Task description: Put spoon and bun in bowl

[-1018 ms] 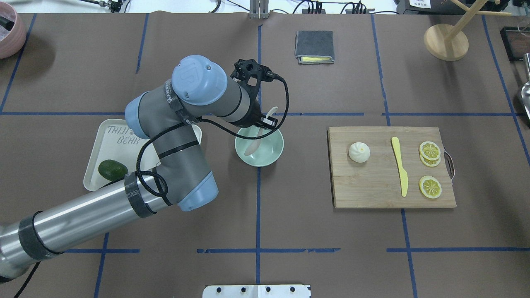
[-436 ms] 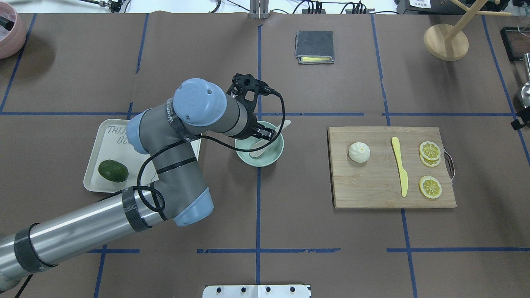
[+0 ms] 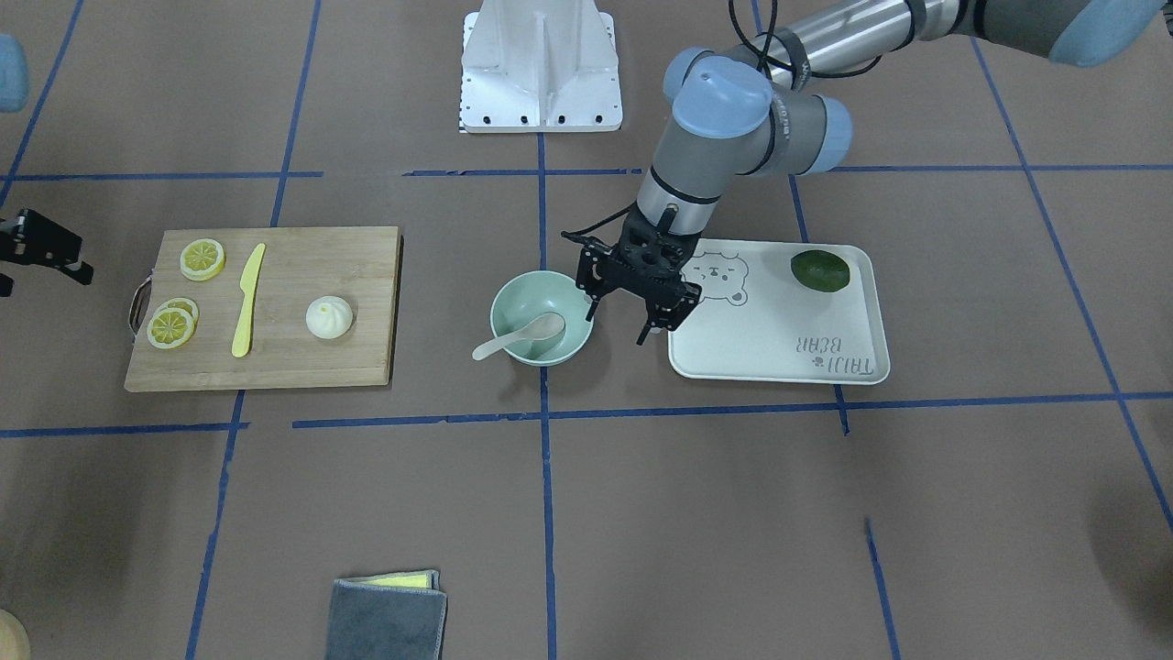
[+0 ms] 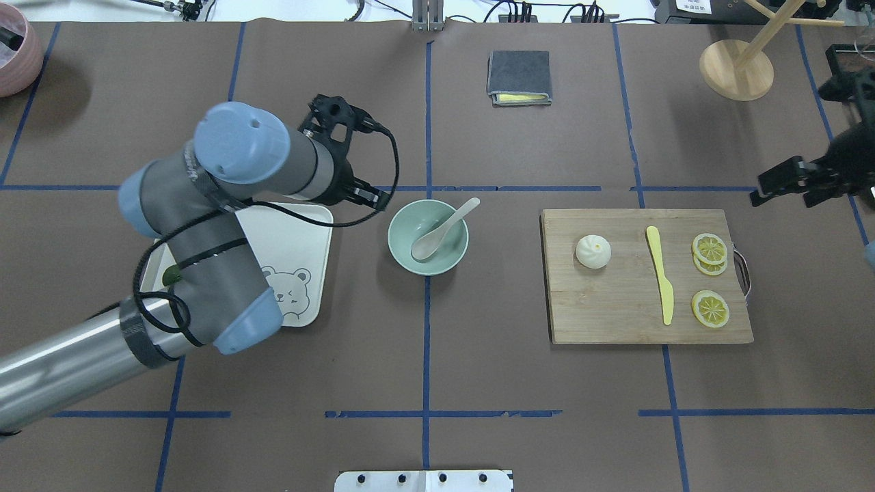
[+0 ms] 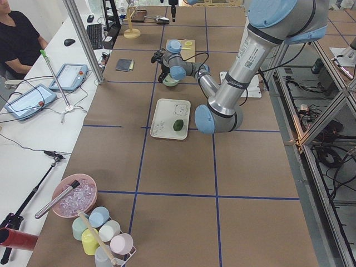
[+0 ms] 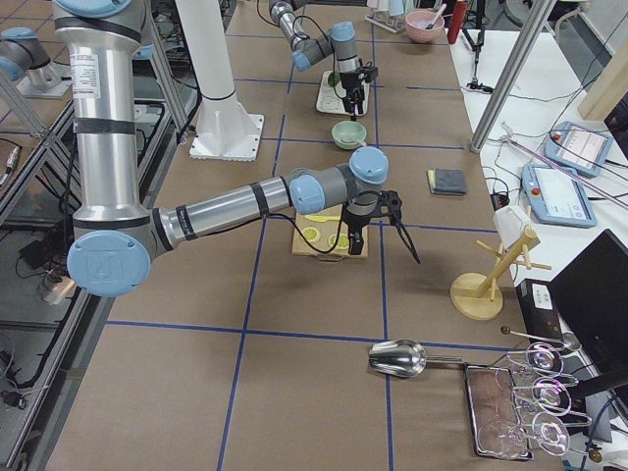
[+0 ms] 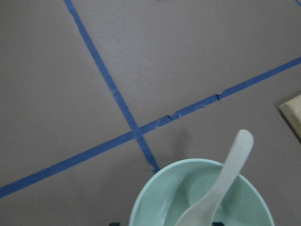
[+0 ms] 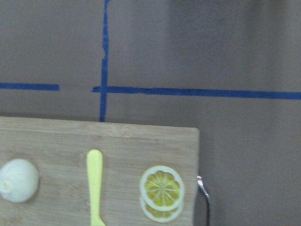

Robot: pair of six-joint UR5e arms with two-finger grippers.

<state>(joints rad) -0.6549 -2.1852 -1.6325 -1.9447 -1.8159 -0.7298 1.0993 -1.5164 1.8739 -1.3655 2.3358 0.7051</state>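
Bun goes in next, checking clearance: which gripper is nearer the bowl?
Left. The left gripper hangs between the bowl and the tray; the right gripper is past the cutting board's far end.

Clutter around the board (image 4: 615, 311)
Knife (image 4: 660, 273) and lemon slices (image 4: 709, 309) lie on it; cloth (image 4: 519, 76) and avocado (image 3: 820, 270) tray (image 4: 294, 232) sit well apart from it.

The worktop (image 4: 547, 410) has a brown covering, marked into squares by blue tape lines (image 4: 426, 342). Near its middle stands the mint-green bowl (image 4: 437, 268). A cream tray (image 4: 301, 232) lies just beside it on one side and a wooden cutting board (image 4: 615, 307) lies apart on the other. A folded grey cloth (image 4: 519, 76) lies toward the far edge. A round wooden stand base (image 4: 736, 70) and a pink bowl (image 4: 14, 58) sit near the far corners, and a white mount plate (image 4: 424, 480) sits at the near edge.
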